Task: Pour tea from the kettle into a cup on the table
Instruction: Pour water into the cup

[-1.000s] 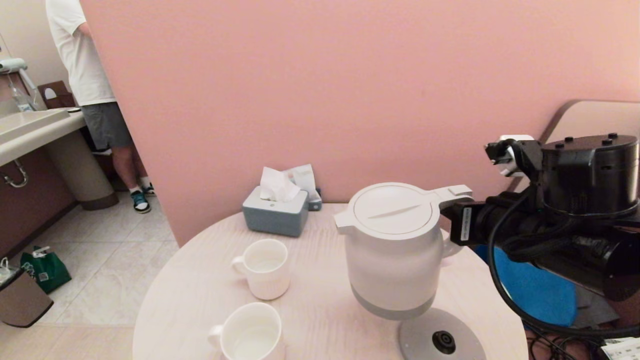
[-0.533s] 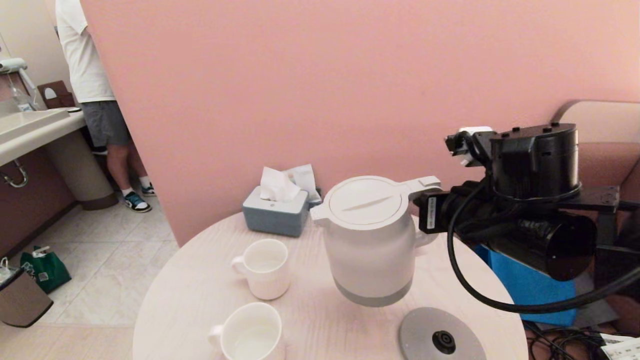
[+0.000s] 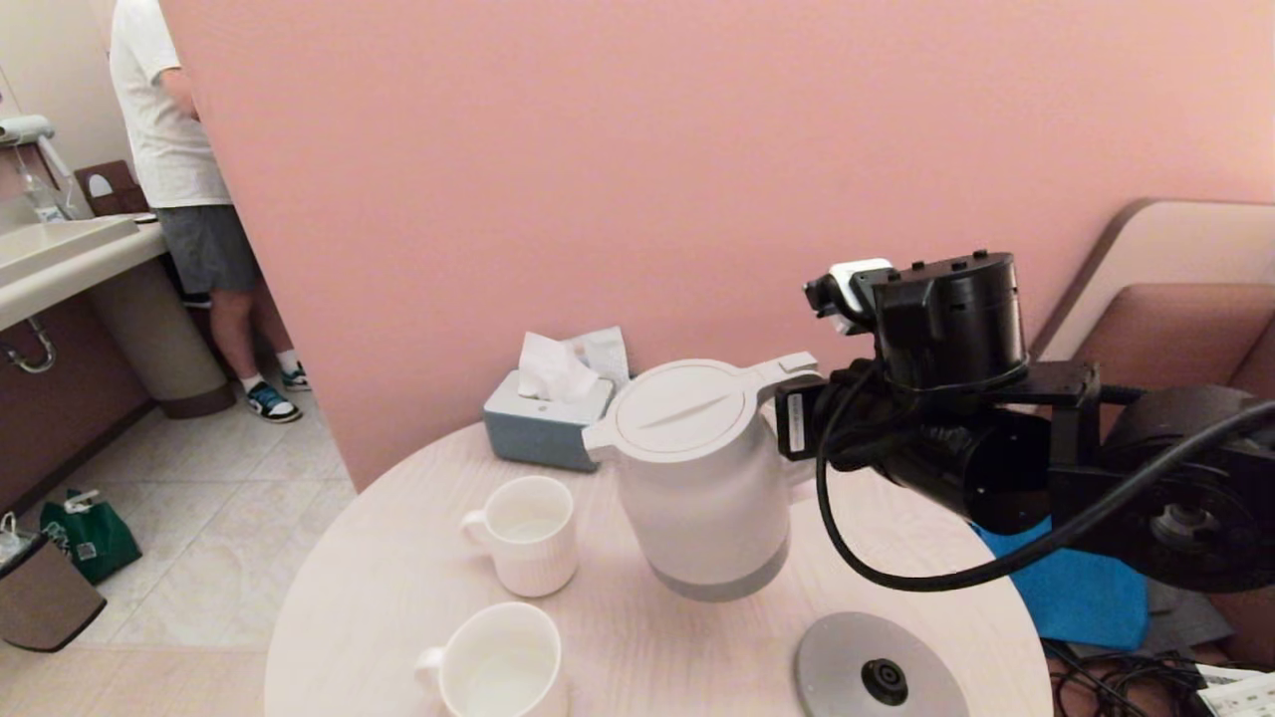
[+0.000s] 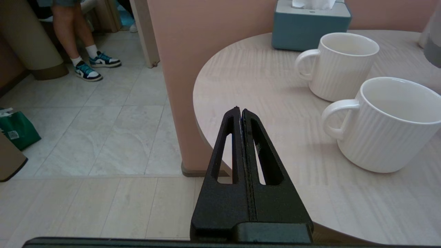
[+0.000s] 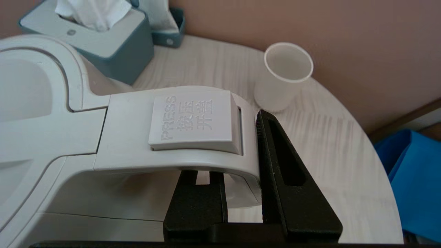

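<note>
The white kettle hangs above the table, almost upright. Its spout points left, toward the far white mug. My right gripper is shut on the kettle's loop handle, one finger on each side of it, just below the lid button; the same gripper fills the right wrist view. A second white mug stands nearer the front edge. No liquid shows at the spout. My left gripper is shut and empty, beyond the table's left edge, near the mugs.
The kettle's grey disc base lies at the front right of the table. A blue-grey tissue box stands at the back by the pink wall. A small paper cup stands at the back right. A person stands far left.
The right gripper has carried the kettle left, away from above its grey base and toward the far mug. The mugs and the left gripper have stayed put.
</note>
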Available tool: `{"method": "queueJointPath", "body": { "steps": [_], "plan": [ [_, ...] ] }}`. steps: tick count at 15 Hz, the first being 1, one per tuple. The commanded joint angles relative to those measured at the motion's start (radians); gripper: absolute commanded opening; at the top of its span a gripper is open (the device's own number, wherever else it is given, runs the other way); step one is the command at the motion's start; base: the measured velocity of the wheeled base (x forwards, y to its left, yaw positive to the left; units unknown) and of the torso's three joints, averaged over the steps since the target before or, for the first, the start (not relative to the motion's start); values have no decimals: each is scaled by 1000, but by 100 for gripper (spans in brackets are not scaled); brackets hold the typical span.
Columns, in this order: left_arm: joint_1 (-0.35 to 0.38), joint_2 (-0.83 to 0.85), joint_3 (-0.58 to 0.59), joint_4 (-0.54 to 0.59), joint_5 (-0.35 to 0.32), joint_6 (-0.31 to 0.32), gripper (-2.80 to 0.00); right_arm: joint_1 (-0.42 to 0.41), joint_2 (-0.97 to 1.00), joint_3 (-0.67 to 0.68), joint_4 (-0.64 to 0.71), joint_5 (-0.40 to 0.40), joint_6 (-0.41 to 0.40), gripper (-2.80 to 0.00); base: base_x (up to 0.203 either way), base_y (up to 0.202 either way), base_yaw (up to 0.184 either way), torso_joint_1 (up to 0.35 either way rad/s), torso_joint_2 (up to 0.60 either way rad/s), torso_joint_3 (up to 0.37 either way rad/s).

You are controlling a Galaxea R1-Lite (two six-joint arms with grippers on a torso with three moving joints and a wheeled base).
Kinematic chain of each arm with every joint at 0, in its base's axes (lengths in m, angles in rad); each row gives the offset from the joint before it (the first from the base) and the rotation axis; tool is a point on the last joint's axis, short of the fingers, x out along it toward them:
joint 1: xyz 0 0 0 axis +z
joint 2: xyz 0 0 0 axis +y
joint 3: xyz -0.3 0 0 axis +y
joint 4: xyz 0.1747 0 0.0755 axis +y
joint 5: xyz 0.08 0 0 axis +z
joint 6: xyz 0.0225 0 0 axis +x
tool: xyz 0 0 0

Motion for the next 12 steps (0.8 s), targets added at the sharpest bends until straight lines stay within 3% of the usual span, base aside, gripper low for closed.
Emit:
{"method": "queueJointPath", "body": {
  "steps": [1, 12],
  "plan": [
    [0, 1, 0, 0, 0, 0, -280, 5, 34, -14, -1, -6, -13, -280, 0, 0, 0, 0, 0, 0],
    [0, 1, 0, 0, 0, 0, -280, 60, 118, -118, 3, -50, -80, -280, 0, 0, 0, 0, 0, 0]
  ]
}}
